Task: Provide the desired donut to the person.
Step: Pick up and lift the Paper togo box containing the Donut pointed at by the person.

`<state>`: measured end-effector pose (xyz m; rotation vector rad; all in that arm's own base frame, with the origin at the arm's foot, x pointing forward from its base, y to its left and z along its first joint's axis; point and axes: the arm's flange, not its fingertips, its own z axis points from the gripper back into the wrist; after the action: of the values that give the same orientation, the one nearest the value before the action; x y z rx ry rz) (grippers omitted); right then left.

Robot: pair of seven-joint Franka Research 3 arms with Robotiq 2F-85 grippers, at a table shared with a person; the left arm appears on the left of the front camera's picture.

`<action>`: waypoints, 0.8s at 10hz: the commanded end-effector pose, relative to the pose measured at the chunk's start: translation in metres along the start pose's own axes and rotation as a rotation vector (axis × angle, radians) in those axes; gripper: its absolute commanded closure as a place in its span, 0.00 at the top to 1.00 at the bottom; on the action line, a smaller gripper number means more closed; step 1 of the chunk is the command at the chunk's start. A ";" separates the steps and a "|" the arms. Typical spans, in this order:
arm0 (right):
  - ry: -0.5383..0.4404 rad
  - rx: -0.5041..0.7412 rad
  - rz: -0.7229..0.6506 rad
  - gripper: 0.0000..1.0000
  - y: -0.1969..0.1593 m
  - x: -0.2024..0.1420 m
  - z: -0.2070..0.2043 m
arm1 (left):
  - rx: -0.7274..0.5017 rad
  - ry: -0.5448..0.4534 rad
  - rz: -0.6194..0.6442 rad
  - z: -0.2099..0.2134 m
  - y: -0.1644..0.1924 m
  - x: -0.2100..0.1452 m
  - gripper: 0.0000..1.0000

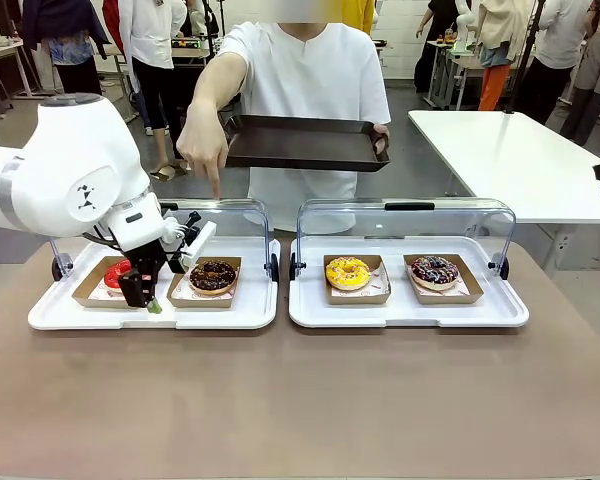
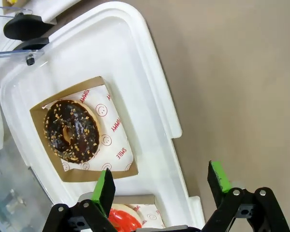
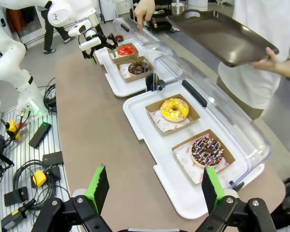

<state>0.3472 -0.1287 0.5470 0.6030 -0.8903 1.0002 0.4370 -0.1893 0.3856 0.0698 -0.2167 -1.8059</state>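
Front view puts the chocolate donut (image 1: 213,275) directly below the person's (image 1: 305,80) pointing forefinger (image 1: 216,188), so I judge it to be the wanted one. It sits on printed paper in a shallow cardboard box (image 2: 72,176), in the right half of the left white tray (image 1: 40,315), whose clear lid (image 1: 220,215) is swung up.

The left hand (image 1: 147,300) hangs by the neighbouring red donut (image 1: 117,272). Its jaws are spread fully wide and hold nothing, and in the left wrist view they straddle the tray's near rim. From that hand the chocolate donut lies just beside at 3 o'clock in the front view. In the left wrist view it lies at about 10 o'clock, with the red one at the bottom edge, partly behind one finger.

A ring has no long axis, so any approach angle should serve. The box edges run diagonally in the wrist view. The left hand is much the nearer. The right hand (image 3: 154,191), also wide open and empty, is well apart, past the yellow donut (image 3: 174,109) along the desk (image 3: 96,121).

The glaze is glossy and dark, studded with pale nut crumbs, and is probably soft and sticky. The stiff brown card looks the better thing to pinch. At 12 o'clock the person holds a flat dark tray (image 1: 300,145), seemingly ready to receive.
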 end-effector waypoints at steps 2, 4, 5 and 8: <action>-0.021 0.007 0.006 1.00 -0.001 0.000 -0.001 | 0.000 0.000 0.000 0.000 0.000 0.000 1.00; -0.021 0.007 0.006 1.00 -0.001 0.000 -0.001 | 0.000 0.000 0.000 0.000 0.000 0.000 1.00; -0.021 0.007 0.006 1.00 -0.001 0.000 -0.001 | 0.000 0.000 0.000 0.000 0.000 0.000 1.00; -0.021 0.007 0.006 1.00 -0.001 0.000 -0.001 | 0.000 0.000 0.000 0.000 0.000 0.000 1.00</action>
<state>0.3472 -0.1287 0.5469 0.6040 -0.8898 1.0005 0.4410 -0.1912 0.3854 0.0625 -0.2140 -1.8055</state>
